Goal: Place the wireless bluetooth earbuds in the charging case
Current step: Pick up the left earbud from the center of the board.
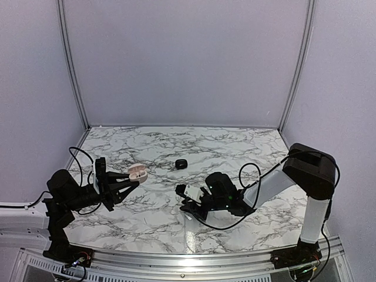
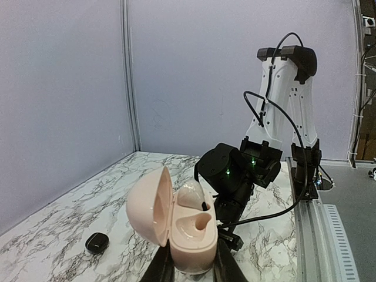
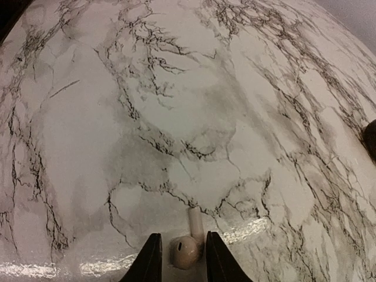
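Charging case [image 2: 187,232] open, clamped in raised left gripper [image 2: 191,263]; right gripper [image 3: 182,239] low, jaws narrowly flanking earbud [image 3: 185,252]

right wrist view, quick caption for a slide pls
Right tool straddles a pale stemmed earbud lying on the marble table, with a dark lump at the right edge.

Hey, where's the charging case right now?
The charging case is on the left in the top view, lid open, held off the marble table in the jaws of the left gripper, with the black lump lying to its right.
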You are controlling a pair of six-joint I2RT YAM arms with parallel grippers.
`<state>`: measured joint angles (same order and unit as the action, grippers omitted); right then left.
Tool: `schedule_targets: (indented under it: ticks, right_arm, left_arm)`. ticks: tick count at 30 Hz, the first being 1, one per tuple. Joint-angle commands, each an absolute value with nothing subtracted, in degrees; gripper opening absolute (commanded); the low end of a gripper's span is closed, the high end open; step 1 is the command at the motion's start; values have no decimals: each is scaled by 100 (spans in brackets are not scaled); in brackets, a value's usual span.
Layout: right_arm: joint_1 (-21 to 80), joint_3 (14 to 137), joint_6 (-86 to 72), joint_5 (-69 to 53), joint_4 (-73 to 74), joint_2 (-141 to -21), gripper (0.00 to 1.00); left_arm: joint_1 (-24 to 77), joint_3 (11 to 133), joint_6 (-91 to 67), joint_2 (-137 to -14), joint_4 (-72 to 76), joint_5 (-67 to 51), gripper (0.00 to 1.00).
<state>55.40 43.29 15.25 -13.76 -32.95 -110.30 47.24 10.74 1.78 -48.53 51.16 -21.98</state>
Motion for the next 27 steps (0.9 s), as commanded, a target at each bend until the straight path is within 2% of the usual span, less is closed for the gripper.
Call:
schedule_targets:
  ticks: [1,11,27]
  right_arm:
    - [5590,4429,1560,-1296,-3123,-11114,27]
    - [5591,4655,1350,-1119,-2371,-11036,25]
    - [5589,4513,1223,-1081,-2397,-11037,23]
  left_arm:
    - [4754,1045,229,-4816,5273,-2171,0]
    - [4754,1046,232,-4808,5273,-2167,0]
    - [4761,1055,263,-4805,5273,-2171,0]
